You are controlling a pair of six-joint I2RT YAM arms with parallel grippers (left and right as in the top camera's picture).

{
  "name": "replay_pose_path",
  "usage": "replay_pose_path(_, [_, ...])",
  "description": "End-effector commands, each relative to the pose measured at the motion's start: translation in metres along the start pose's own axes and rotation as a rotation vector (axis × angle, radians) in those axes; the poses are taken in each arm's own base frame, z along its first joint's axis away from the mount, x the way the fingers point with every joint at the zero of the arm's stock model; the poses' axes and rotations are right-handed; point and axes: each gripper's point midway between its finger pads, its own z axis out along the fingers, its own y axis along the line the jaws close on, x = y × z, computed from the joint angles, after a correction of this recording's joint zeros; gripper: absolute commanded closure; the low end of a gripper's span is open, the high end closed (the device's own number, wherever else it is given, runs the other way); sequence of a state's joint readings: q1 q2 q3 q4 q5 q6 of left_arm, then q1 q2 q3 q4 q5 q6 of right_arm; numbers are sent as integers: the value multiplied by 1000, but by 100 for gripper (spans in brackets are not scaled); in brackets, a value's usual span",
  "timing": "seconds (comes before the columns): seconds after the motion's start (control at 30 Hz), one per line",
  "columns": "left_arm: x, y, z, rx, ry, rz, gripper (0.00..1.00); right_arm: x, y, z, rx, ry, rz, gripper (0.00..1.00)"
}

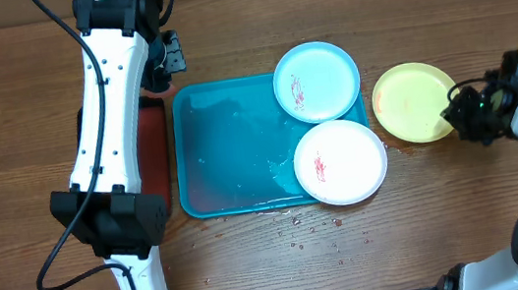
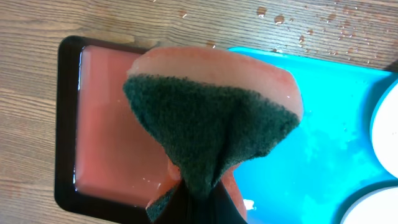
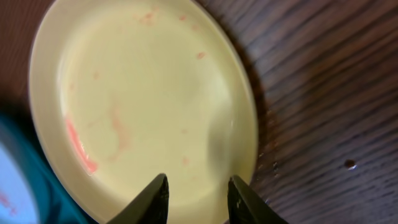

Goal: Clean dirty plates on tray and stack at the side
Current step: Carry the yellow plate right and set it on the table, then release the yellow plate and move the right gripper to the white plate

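The turquoise tray (image 1: 230, 149) lies wet in the middle of the table. A pale blue plate (image 1: 316, 80) sits on its far right corner and a white plate (image 1: 340, 162) on its near right corner, both with red smears. The yellow-green plate (image 1: 410, 102) rests on the table right of the tray, faint red streaks on it (image 3: 143, 99). My right gripper (image 3: 198, 180) stands open over that plate's right rim (image 1: 458, 109). My left gripper (image 2: 199, 208) is shut on a pink and green sponge (image 2: 211, 106), above the tray's left edge (image 1: 162, 63).
A smaller red tray (image 2: 106, 124) with a black rim holds water just left of the turquoise tray. Water drops (image 1: 298, 224) dot the wood in front of the tray. The left arm stretches along the table's left side.
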State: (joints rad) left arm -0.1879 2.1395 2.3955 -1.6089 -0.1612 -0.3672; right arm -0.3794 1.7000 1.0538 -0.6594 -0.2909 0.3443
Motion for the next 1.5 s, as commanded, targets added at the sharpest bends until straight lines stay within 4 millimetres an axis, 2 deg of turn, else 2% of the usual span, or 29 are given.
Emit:
replay_pose_path(0.0, [-2, -4, -11, 36, -24, -6, 96, -20, 49, -23, -158, -18, -106, 67])
replay_pose_path(0.17, [-2, -5, -11, 42, -22, -6, 96, -7, 82, -26, -201, 14, -205, 64])
replay_pose_path(0.3, [-1, -5, -11, 43, -18, -5, 96, 32, 90, -20, -170, 130, -283, 64])
replay_pose_path(0.47, [-1, -5, -11, 42, -19, -6, 96, 87, 64, -17, 28, 304, -370, 63])
replay_pose_path(0.57, [-2, -6, -11, 44, -23, -6, 96, 111, 49, -13, 126, 364, -412, 63])
replay_pose_path(0.7, [-2, -6, -11, 45, -25, -7, 96, 133, 45, -1, 142, 397, -478, 63])
replay_pose_path(0.9, [-2, -6, -11, 44, -24, 2, 96, 151, 41, 14, 138, 409, -524, 64])
replay_pose_path(1.1, [-2, -6, -11, 43, -22, 2, 96, 154, 39, 17, 137, 410, -528, 91])
replay_pose_path(1.17, [-1, -6, -11, 43, -21, 2, 96, 155, 39, 17, 138, 412, -527, 96])
replay_pose_path(1.37, [-1, -5, -11, 42, -20, 2, 96, 162, 36, 12, 146, 450, -516, 96])
replay_pose_path(1.47, [-1, -5, -11, 42, -20, 2, 96, 170, 46, 3, 88, 479, -503, 96])
